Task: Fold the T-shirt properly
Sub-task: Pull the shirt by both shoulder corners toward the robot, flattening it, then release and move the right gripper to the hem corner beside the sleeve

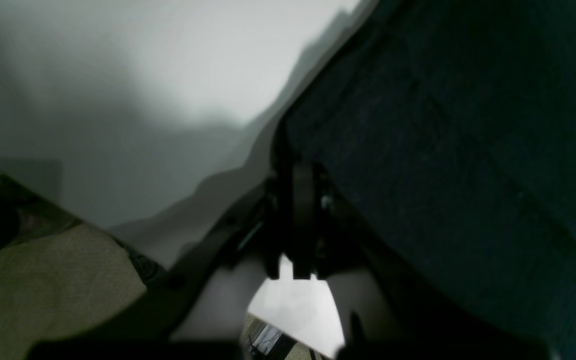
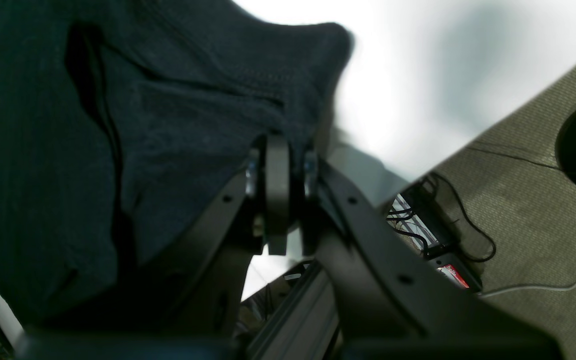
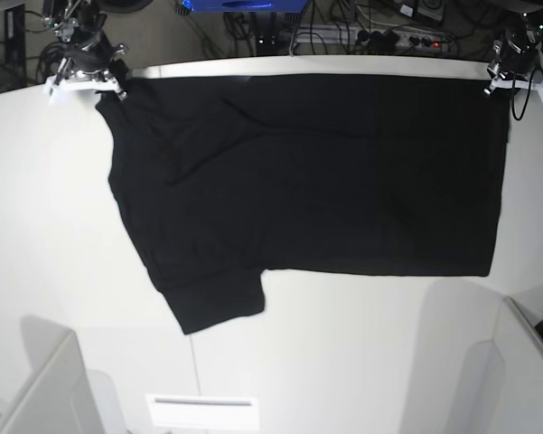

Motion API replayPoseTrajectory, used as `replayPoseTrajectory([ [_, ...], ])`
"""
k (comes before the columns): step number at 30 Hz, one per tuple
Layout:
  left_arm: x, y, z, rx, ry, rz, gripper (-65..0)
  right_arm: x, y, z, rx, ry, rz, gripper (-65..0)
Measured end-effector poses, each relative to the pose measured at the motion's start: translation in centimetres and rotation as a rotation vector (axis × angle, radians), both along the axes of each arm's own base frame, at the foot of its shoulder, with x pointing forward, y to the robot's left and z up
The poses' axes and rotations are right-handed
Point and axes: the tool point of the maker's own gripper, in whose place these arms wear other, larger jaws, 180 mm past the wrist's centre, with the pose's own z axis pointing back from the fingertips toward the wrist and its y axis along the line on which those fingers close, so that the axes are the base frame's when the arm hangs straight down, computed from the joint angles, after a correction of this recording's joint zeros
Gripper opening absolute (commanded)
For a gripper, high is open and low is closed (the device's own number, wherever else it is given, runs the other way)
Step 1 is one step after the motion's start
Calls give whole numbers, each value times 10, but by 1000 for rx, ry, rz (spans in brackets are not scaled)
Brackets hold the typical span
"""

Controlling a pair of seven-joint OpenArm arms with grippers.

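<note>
While spread plain side up across the white table [image 3: 54, 235], T-shirt [image 3: 325, 181]: long axis nine to three o'clock. Right gripper [image 3: 99, 77] clamped on the eleven o'clock corner, left gripper [image 3: 510, 77] clamped on the one o'clock corner; cloth toward six from both, equally near.

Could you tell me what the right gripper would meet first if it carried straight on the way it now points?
The right gripper is already shut on the T-shirt, so black cloth comes first; beyond looks like the white table, though depth is unclear.
</note>
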Motion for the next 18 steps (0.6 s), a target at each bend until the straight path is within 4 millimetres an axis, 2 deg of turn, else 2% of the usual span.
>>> replayPoseTrajectory([
  [3,0,0,0,0,0,0,-635,-2,0,1,-3,2,3,-644],
  [6,1,0,1,1,-9,2,-403,0,-1,9,-17,-16,10,-467],
  [8,2,2,3,9,-17,4,-260,1,-1,14,-26,-29,11,-381],
  [9,4,3,5,11,-23,4,-188,1,-2,17,-30,-33,14,-347],
  [11,3,8,9,20,-32,13,-86,-1,-1,18,-31,-33,15,-330],
  [13,-7,22,13,36,-23,63,-31,-2,-3,18,-34,-30,13,-330],
  [16,-29,43,21,68,2,144,-26,-5,-24,22,-67,-33,-39,-330],
  [18,-31,54,37,106,-25,165,-26,-11,-37,25,-94,-31,-78,-330],
])
